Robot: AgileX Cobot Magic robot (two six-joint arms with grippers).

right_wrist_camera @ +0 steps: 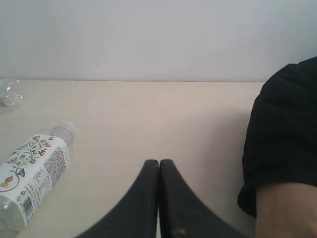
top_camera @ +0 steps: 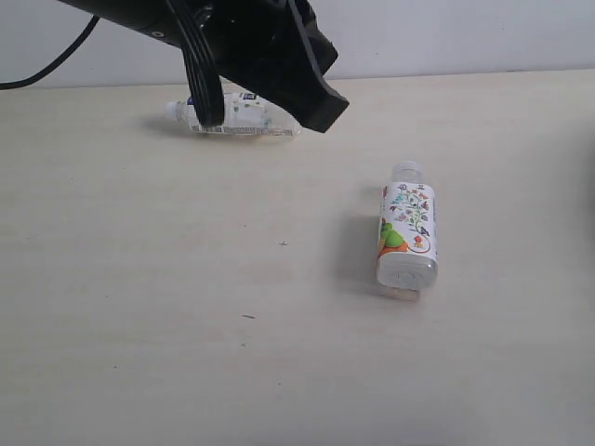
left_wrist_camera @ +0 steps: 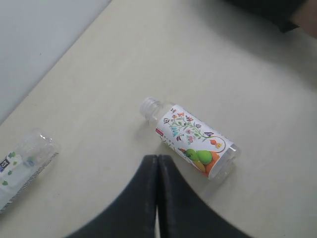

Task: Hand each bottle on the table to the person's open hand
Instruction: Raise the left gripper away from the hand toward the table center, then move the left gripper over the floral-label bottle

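Two bottles lie on their sides on the table (top_camera: 139, 279). The floral multicolour bottle (top_camera: 407, 237) rests right of centre, its clear cap pointing away. The green-white bottle (top_camera: 244, 117) lies at the back, partly hidden behind my left arm. My left gripper (top_camera: 321, 110) hovers above the table, shut and empty; in the left wrist view its tips (left_wrist_camera: 157, 158) hang just short of the floral bottle (left_wrist_camera: 193, 141). My right gripper (right_wrist_camera: 158, 162) is shut on nothing, with the floral bottle (right_wrist_camera: 32, 173) off to one side. The person's open hand is out of view.
A black sleeve (right_wrist_camera: 282, 139) and a bare forearm (right_wrist_camera: 287, 210) sit close beside my right gripper. The sleeve's edge also shows in the left wrist view (left_wrist_camera: 267, 10). A black cable (top_camera: 46, 65) hangs from my arm.
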